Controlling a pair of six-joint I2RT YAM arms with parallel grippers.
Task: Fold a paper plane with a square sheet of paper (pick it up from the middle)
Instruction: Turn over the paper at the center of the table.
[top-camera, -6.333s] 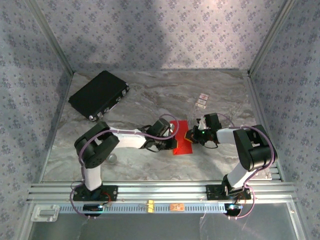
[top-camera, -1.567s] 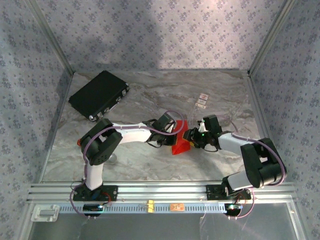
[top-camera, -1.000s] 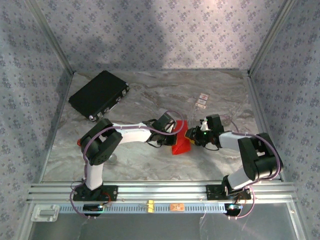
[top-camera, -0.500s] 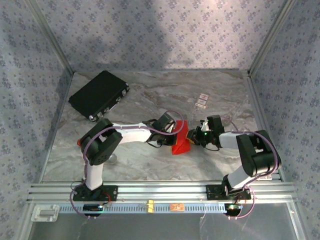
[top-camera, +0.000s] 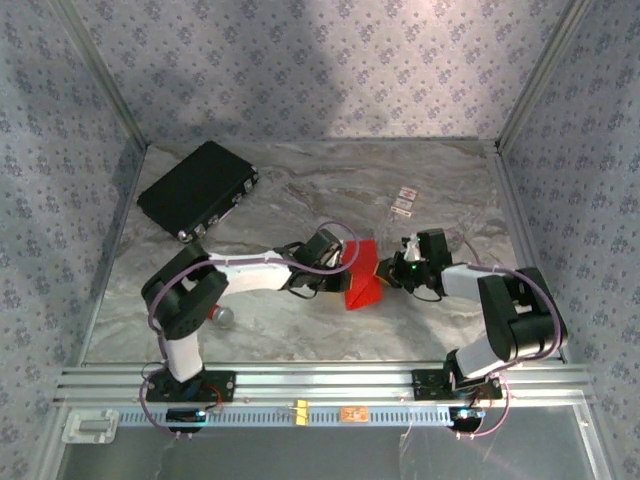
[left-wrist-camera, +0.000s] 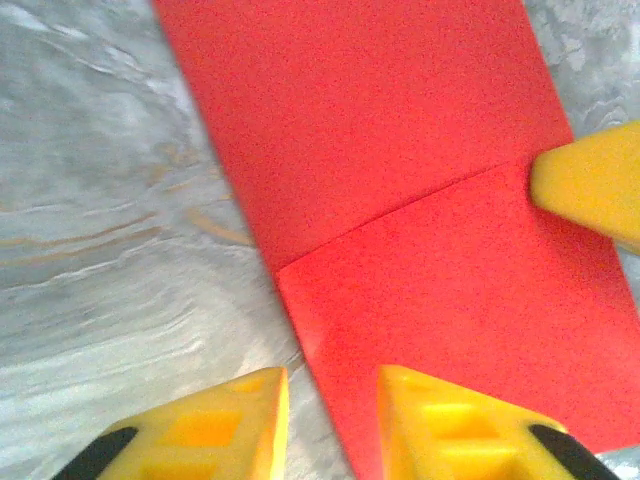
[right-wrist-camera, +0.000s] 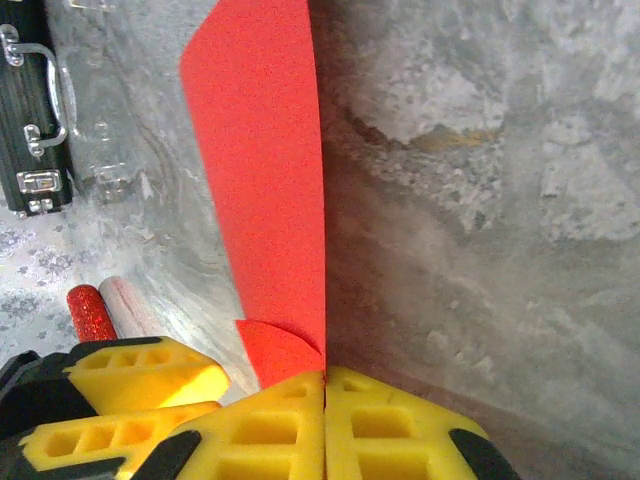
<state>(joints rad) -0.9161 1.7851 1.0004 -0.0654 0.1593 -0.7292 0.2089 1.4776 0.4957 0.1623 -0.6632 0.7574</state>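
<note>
Centre of the top view: square sheet of paper (top-camera: 363, 283) lies on the table (top-camera: 330, 180) between both arms, partly folded, one flap laid over the lower layer. No dart shape yet, so my read is an early fold.

Right end effector (right-wrist-camera: 325, 420): fingers clenched together, and the sheet's raised edge runs straight into the seam. Looks like it's pinching that edge to hold the flap in position.

Left end effector (left-wrist-camera: 330, 420): released, jaws apart, straddling the sheet's left edge with one finger over red and the other over bare table. Probably freed up to press or re-grip while the right one holds.

Surface is grey marbled, smooth and matte. Thin paper could slide on it, hence pinning from both sides.

Black case (top-camera: 197, 190) sits upper left, well apart. Two small cards (top-camera: 404, 201) are above right of the sheet. Red cylinder (right-wrist-camera: 92, 310) shows lower left in the right wrist view. Walls (top-camera: 300, 70) are blue-grey patterned paper, with an aluminium rail (top-camera: 320, 380) along the bottom.
</note>
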